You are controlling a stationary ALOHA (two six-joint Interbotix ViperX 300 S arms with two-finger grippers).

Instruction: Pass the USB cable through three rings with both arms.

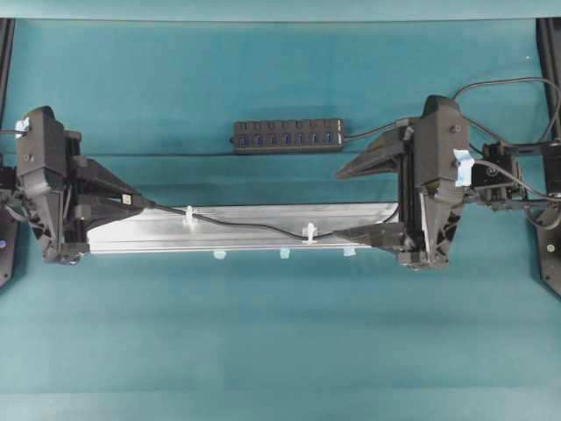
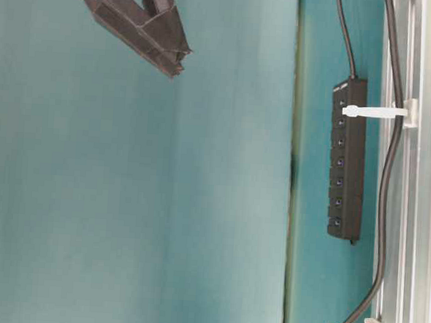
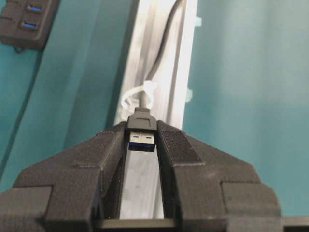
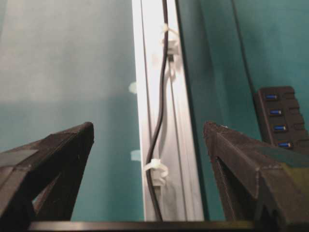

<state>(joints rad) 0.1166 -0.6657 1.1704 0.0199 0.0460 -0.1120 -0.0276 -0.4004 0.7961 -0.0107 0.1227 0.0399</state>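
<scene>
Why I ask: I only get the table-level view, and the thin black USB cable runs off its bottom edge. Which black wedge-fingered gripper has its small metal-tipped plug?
Observer: The left gripper has it. The small black USB plug is pinched between its fingertips, with the metal tip facing the wrist camera.
Operator: And the other gripper, is it on the cable?
Observer: No. The right gripper is open, with its fingers wide apart. The thin black USB cable runs along the long silver aluminium rail between them, and in the right wrist view neither finger touches it.
</scene>
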